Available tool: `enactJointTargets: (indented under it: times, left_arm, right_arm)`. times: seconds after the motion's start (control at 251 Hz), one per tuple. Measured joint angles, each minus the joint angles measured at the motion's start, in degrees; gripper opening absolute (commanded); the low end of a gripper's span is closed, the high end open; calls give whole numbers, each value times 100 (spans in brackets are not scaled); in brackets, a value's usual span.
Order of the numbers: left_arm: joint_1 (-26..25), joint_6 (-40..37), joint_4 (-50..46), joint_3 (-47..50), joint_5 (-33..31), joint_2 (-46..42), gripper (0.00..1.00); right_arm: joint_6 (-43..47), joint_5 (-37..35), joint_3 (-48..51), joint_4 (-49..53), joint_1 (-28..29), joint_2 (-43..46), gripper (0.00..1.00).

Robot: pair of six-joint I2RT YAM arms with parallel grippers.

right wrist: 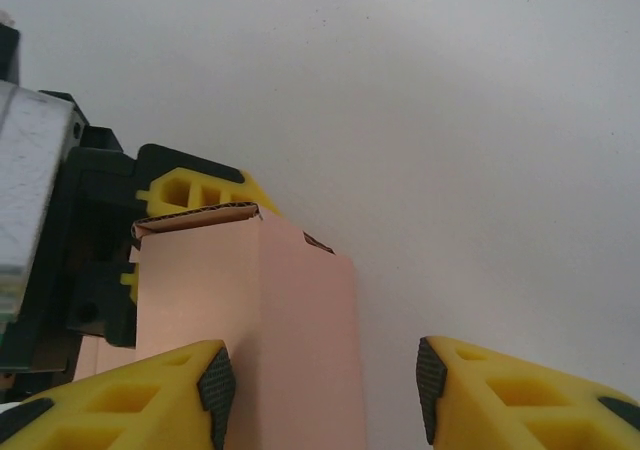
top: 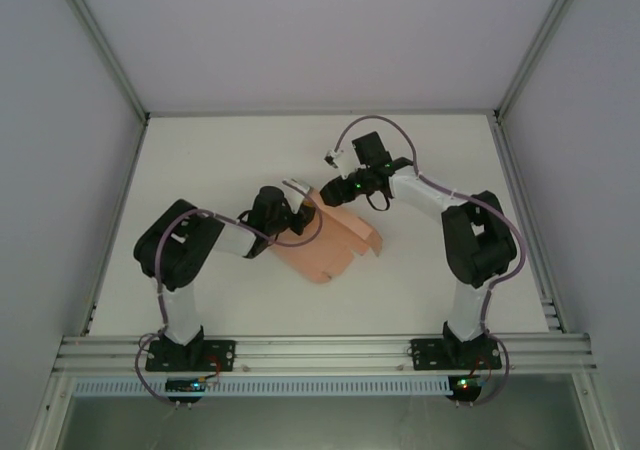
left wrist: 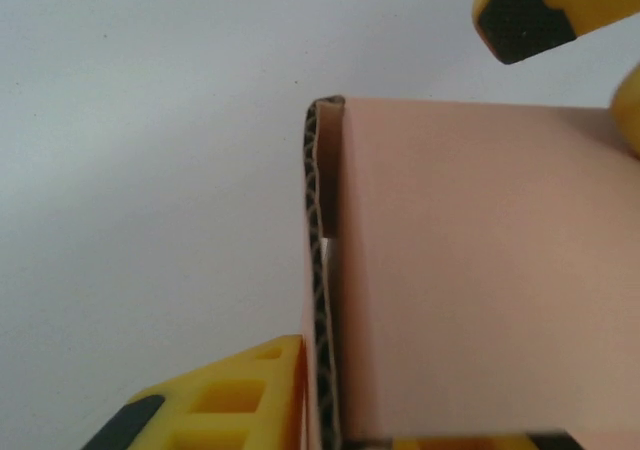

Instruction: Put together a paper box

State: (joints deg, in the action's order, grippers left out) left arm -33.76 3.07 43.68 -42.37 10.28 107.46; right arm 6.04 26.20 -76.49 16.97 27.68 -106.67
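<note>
The paper box is a salmon-pink card sheet, partly folded, lying at mid-table with one wall raised at its far end. My left gripper reaches that wall from the left. In the left wrist view the folded wall stands edge-on between the jaws of my left gripper. One yellow finger lies against it and the other is mostly hidden. My right gripper straddles the wall from the far side. Its left pad is at the card and its right pad stands well apart.
The white table stretches wide around the sheet. Grey enclosure walls and metal frame posts ring it. The two arm bases sit on the aluminium rail at the near edge.
</note>
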Motion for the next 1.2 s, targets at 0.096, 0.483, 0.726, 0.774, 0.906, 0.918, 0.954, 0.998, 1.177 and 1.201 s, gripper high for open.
enactJointTargets:
  times: [0.096, 0.483, 0.726, 0.774, 0.906, 0.918, 0.954, 0.998, 1.177, 1.201]
  left_arm:
    - [0, 103, 42, -109, 0, 109, 30]
    - [7, 160, 267, -199, -295, 271, 0]
    - [199, 815, -555, -214, -507, -195, 0]
    - [280, 988, -824, -258, -494, -345, 0]
    - [402, 1364, -1384, -461, -269, -645, 0]
    - [402, 1386, -1416, -470, -232, -664, 0]
    - [402, 1460, -1491, -481, -127, -732, 0]
    - [398, 1550, -1604, -483, -17, -815, 0]
    - [398, 1834, -1934, -483, 234, -1075, 0]
    - [398, 1862, -1954, -483, 243, -1095, 0]
  right_arm:
    - [2, 55, 0, -33, 0, -24, 54]
    - [-136, -168, 225, -354, -79, 131, 87]
    - [-697, -673, 2140, -369, -365, 2533, 93]
    - [-807, -699, 2457, -382, -466, 3161, 92]
    - [-1014, -739, 2977, -625, -466, 4288, 88]
    - [-1014, -739, 2988, -629, -452, 4330, 87]
    - [-1021, -743, 3008, -640, -411, 4406, 81]
    - [-1058, -763, 3008, -658, -361, 4409, 77]
    - [-896, -960, 2955, -487, -175, 3980, 33]
    - [-920, -1034, 2933, -457, -146, 3923, 27]
